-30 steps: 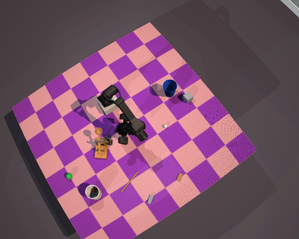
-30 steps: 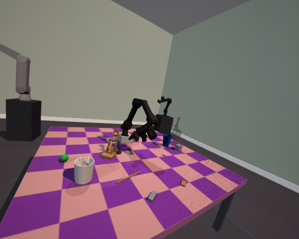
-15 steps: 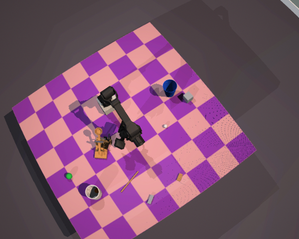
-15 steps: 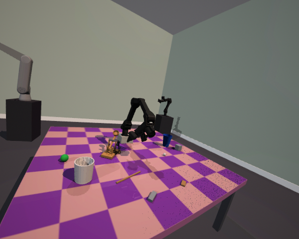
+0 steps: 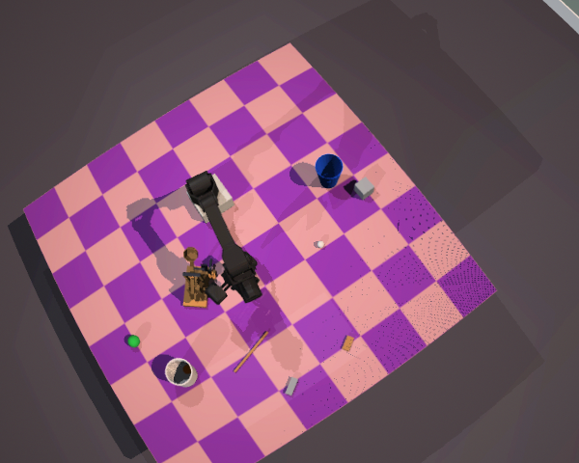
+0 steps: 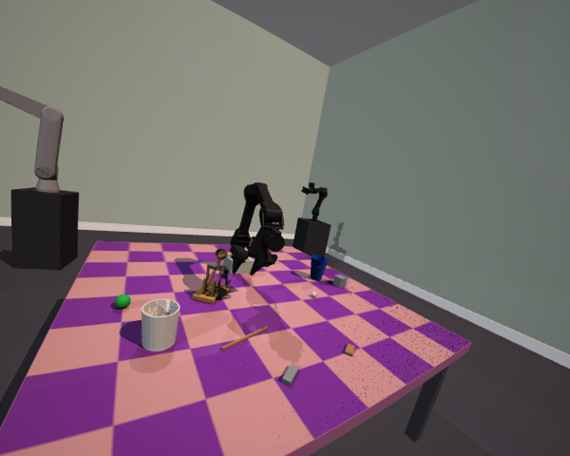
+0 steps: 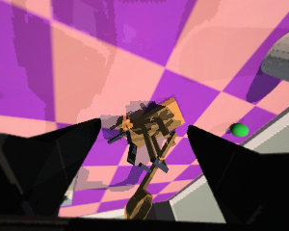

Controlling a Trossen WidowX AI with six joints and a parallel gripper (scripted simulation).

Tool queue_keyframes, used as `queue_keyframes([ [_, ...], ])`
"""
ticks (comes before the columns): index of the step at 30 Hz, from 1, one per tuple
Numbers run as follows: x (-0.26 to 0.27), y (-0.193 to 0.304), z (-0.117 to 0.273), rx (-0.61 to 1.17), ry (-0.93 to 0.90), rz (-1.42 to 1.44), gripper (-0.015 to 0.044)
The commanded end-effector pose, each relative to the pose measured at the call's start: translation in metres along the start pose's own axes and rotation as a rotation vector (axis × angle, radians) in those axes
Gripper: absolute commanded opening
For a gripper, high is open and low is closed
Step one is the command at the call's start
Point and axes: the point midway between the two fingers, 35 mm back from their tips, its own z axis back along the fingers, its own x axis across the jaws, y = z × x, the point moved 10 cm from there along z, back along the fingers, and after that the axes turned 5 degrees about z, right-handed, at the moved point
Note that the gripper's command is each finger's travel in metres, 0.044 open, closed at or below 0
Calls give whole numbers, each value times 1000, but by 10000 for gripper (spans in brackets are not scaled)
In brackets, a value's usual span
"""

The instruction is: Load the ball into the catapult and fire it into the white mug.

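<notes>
The wooden catapult [image 5: 195,297] [image 6: 204,297] [image 7: 173,112] stands on the table with its arm raised and its round cup [image 5: 190,253] [image 6: 220,254] [image 7: 139,206] empty. The white mug [image 5: 172,371] [image 6: 159,332] [image 7: 285,59] stands upright beyond the catapult's base end. A small brown-orange round thing [image 5: 186,368], seemingly the ball, shows inside the mug, partly in dark shadow. My gripper [image 6: 243,273] [image 7: 144,125] is open and empty. It hangs above and beside the catapult, which shows beyond and between the fingertips in the wrist view.
A green ball [image 5: 133,340] [image 6: 123,301] [image 7: 240,130] lies near the mug. A wooden stick [image 5: 251,351] [image 6: 244,337], a grey block [image 5: 291,386] [image 6: 290,374] and an orange block [image 5: 347,342] [image 6: 349,349] lie nearby. A blue cup [image 5: 328,171] [image 6: 318,268], grey cube [image 5: 364,188] [image 6: 339,281] and white ball [image 5: 320,244] [image 6: 313,294] are farther off.
</notes>
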Motion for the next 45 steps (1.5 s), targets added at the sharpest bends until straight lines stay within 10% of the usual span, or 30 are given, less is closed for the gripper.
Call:
queue_keyframes([
  [1, -25, 4, 10, -97, 1, -137, 440],
  [45, -220, 108, 61, -810, 67, -1134, 440],
])
